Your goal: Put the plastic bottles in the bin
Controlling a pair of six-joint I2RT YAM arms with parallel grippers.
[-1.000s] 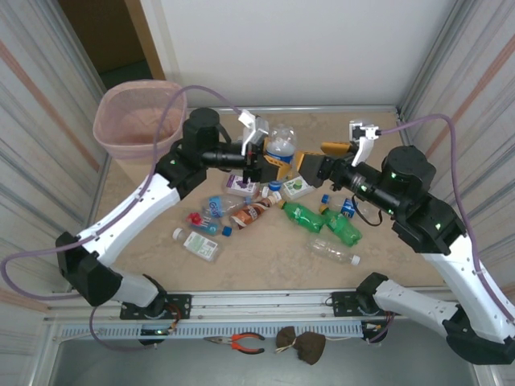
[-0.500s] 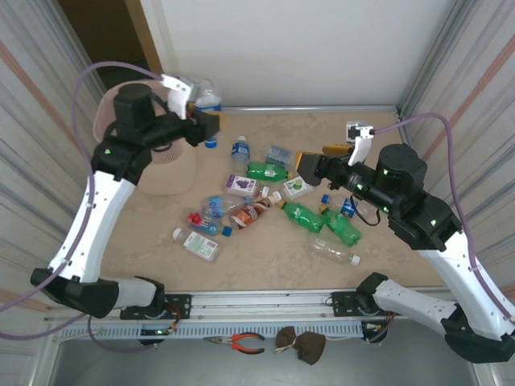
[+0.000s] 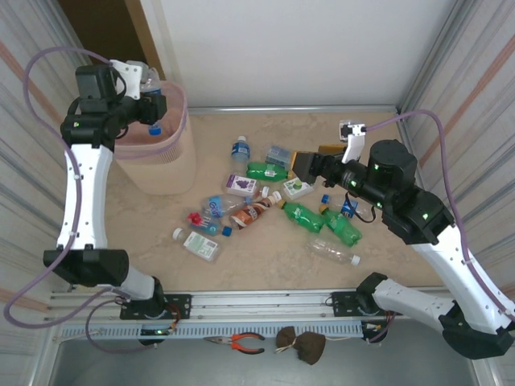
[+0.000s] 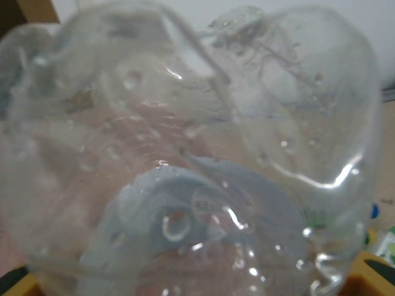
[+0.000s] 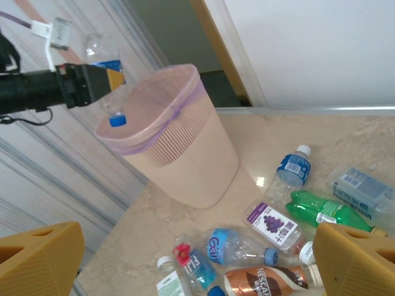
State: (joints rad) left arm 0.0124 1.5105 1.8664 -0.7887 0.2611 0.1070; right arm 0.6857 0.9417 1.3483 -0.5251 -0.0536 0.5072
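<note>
Bottle (image 5: 110, 65) above one bin (image 5: 185, 154), about twelve on table (image 3: 265, 269).

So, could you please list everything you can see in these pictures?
bin: one, pale pink, far left of the table
held bottle: one, clear with blue cap, cap down over the bin's mouth
green bottles: three, green, middle and right of the pile
brown bottle: one, brown label, middle of the pile
other bottles: about eight, clear, lying across the table's middle
caps: a few, blue, on the bottles
pliers: one pair, red handles, ledge in front of the table
table: one, beige, under it all
left arm: one, white and black, jaws closed on the held bottle
right arm: one, white and black, jaws open over the pile
</note>
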